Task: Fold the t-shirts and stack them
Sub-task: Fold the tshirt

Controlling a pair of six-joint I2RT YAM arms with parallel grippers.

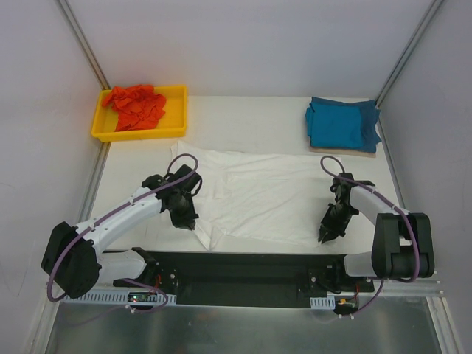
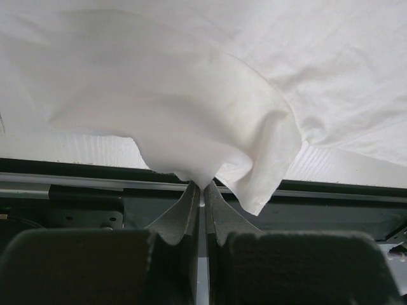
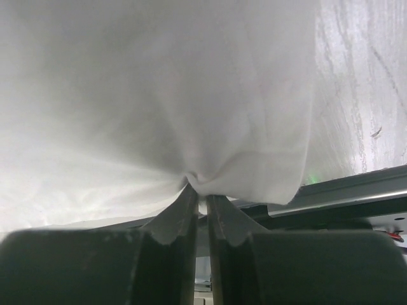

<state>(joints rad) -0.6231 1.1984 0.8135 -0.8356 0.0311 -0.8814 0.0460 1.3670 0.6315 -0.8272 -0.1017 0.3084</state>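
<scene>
A white t-shirt (image 1: 258, 192) lies spread across the middle of the table. My left gripper (image 1: 190, 223) is shut on its near left edge, and the left wrist view shows the white cloth (image 2: 191, 121) pinched between the fingertips (image 2: 189, 194) and bunched above them. At the near right corner my right gripper (image 1: 323, 237) is shut on the same shirt, whose cloth (image 3: 191, 114) puckers where the jaws meet. A folded teal-blue t-shirt (image 1: 342, 123) rests at the back right. An orange-red t-shirt (image 1: 136, 105) lies crumpled in the yellow tray (image 1: 175, 127).
The yellow tray sits at the back left corner. A black rail (image 1: 243, 271) with the arm bases runs along the near table edge, just below both grippers. White walls and metal posts (image 1: 85, 44) close in the sides.
</scene>
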